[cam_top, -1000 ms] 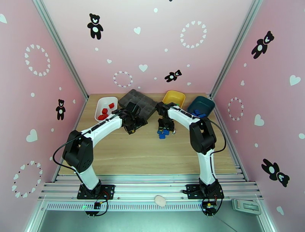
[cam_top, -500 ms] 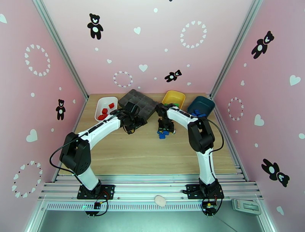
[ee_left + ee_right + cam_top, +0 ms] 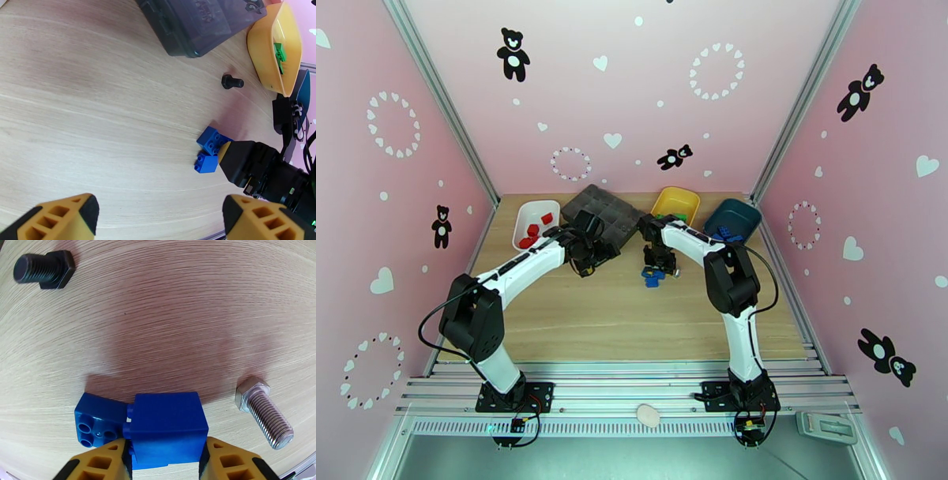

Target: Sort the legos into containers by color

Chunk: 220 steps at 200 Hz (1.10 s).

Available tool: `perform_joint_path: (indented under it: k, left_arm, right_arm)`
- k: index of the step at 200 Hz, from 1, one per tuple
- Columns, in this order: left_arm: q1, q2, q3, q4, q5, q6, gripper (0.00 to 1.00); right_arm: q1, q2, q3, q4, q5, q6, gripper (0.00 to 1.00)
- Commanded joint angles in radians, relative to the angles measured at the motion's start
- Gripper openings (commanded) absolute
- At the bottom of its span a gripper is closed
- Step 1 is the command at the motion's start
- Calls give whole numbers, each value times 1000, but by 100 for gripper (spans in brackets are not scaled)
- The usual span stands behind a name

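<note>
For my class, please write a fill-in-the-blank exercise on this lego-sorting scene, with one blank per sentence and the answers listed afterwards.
1. The right gripper is closed on a brick coloured ___.
2. The legos in the white bin are all ___.
3. The left gripper hovers over the table with its jaws ___ and nothing between them.
4. The yellow bin holds pieces coloured ___.

Missing words: blue; red; open; green.
</note>
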Motion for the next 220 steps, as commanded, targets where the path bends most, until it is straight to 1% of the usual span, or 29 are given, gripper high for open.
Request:
perform_joint_path:
  k: [1,16,57,106,147,186,200,220]
  left_arm:
    - [9,47,52,-7,55,24,88]
    - [8,94,94,-7,93,30,88]
    - [6,226,234,-7,201,40,88]
    - [-31,409,471,-34,317,32,88]
    - [-80,581,723,-78,419,14,88]
    - [-118,726,980,-151,471,7,88]
    - [-127,766,1045,-161,487,-6,88]
    - [-141,807,1095,-149,509,-35,88]
  right_arm:
    - [5,-25,-16,9,0,-1,36]
    - [5,-59,-23,8,6,-10,34]
    - [4,-138,-23,-10,48,-49,34]
    - [-46,-174,31,-53,118,-103,34]
    - [-148,-154,112,-104,254,-204,34]
    - [-269,-120,193,-118,404,-317,34]
    - [-311,-101,225,-120,453,-346,35]
    - [-368,-67,279,-121,477,-372,36]
